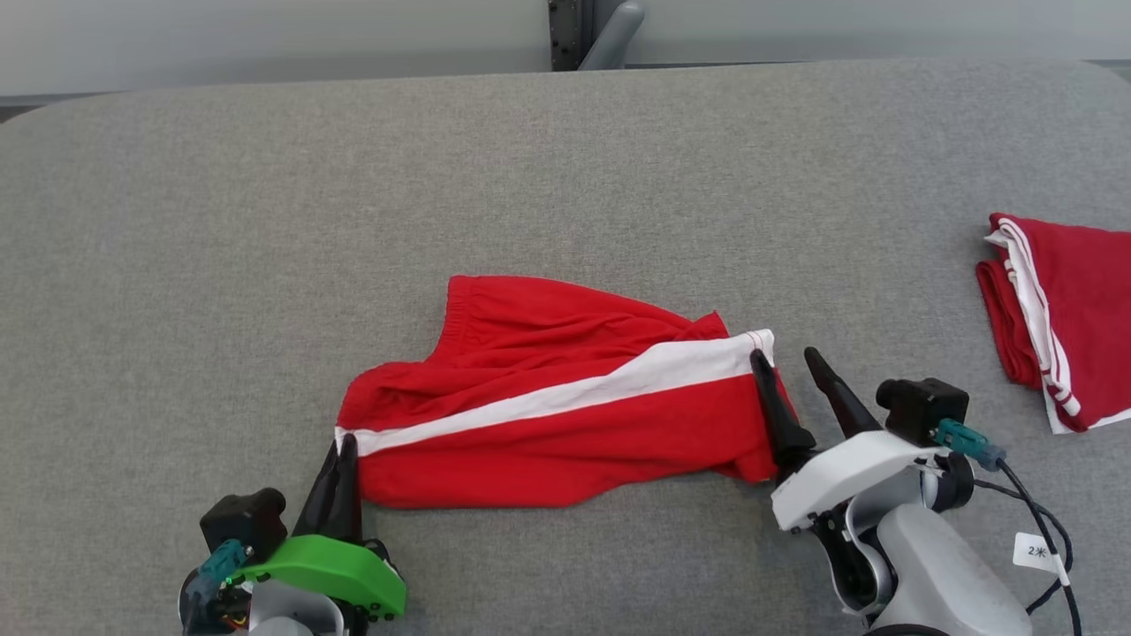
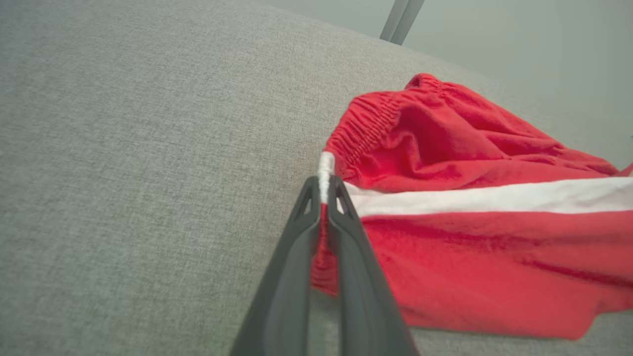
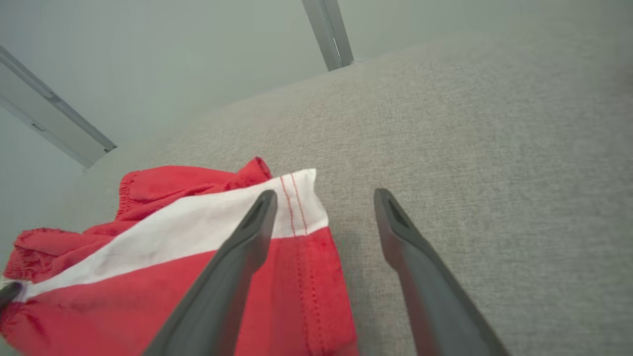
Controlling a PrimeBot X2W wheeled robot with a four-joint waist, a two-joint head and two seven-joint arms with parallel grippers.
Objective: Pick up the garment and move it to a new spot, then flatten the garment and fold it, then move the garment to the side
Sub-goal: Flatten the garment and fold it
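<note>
Head view: found the garment (image 1: 565, 442) lying loose and wrinkled on the grey table (image 1: 265, 221), stretched between the two pincers, not yet flattened or folded. Caught the left pincer (image 1: 346, 444) clamped tight on the garment's near corner, at the end of the white stripe (image 1: 574, 393). Found the right pincer (image 1: 785, 355) gaping wide at the opposite end, one finger over the hem, the other over bare table just beside it, gripping nothing. Noted a folded red garment (image 1: 1060, 318) well off to the outer side of the right pincer. Judged the task barely begun: one corner seized, the other awaiting its grip, with the lift, the move, the flattening, the folding and the putting aside all left to do.

Left wrist view: saw the left pincer (image 2: 324, 185) pressed together on the garment's (image 2: 470, 257) edge, cloth squeezed between both fingers beside the waistband (image 2: 371, 123). Placed the rest of the cloth ahead and to the right of the fingertips, flat on the table.

Right wrist view: saw the right pincer (image 3: 325, 198) spread wide and empty. Placed the stitched hem (image 3: 296, 207) between the fingers, close against the one on that view's left, with bare table beneath the other and the bulk of the garment (image 3: 99, 306) trailing off leftward. Could not tell contact between finger and cloth
</note>
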